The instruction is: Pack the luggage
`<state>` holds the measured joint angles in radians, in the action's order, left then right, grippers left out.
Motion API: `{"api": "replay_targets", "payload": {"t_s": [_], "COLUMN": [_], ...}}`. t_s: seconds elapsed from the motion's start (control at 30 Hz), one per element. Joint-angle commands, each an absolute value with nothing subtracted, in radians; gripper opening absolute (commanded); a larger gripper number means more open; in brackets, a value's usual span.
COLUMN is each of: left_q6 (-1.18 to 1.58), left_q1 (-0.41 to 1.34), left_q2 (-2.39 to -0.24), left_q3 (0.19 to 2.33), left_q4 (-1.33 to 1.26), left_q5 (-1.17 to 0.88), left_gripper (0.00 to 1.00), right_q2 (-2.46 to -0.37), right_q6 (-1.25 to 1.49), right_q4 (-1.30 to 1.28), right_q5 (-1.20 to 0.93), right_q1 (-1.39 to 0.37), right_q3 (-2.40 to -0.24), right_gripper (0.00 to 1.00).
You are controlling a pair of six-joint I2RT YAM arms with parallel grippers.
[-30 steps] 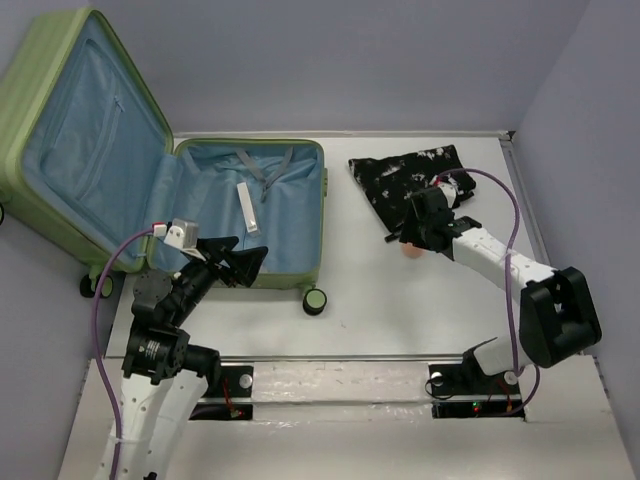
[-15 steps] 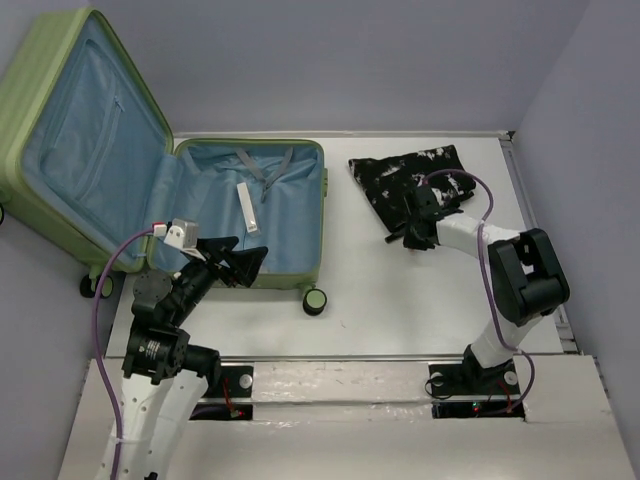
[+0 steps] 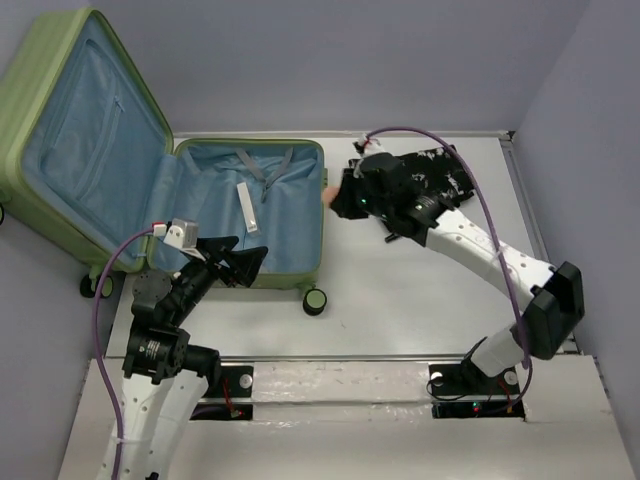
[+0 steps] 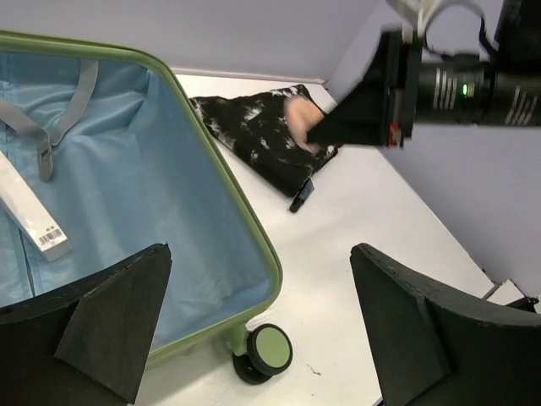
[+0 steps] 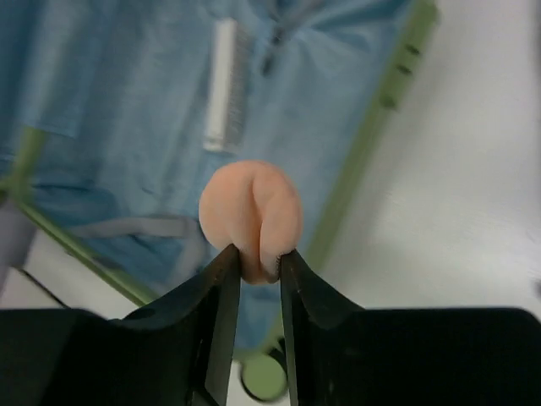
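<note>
Above luggage [image 3: 322, 222] rim, right end effector [image 5: 258, 262] pinching peach ball [image 5: 251, 211] (white table [image 3: 400, 300] alongside)

I get the whole table [image 3: 400, 310] from the top camera, high above and behind the arms. The left wrist camera looks low across the open suitcase [image 4: 144, 169] toward the right arm [image 4: 456, 85]; the right wrist camera (close in) looks down into that same suitcase.

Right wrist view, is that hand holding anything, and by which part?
Yes. The right hand pinches a peach by its lower end, between both fingertips.
</note>
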<state>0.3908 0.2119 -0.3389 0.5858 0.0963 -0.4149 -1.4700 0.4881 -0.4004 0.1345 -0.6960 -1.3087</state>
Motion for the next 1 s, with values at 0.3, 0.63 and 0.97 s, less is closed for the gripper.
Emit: {"api": "replay_targets", "payload": {"t_s": [0.3, 0.63, 0.97], "left_q6": [0.393, 0.393, 0.394], "left_q1": [0.204, 0.204, 0.204], "left_q2": [-0.35, -0.341, -0.351], "left_q3": [0.603, 0.601, 0.601], "left_q4": [0.06, 0.055, 0.054], "left_q5": [-0.448, -0.454, -0.459], "left_gripper": [0.99, 0.99, 0.99], "right_q2": [-1.528, -1.613, -1.807], "right_q6": [0.574, 0.581, 0.62], "right_q4": [-0.344, -0.333, -0.278], "right_q5": [0.234, 0.348, 0.322], "right_q1": [-0.617, -0.422, -0.391], "right_q3": [-1.261, -1.092, -1.143], "right_gripper": [0.81, 0.71, 0.72]}}
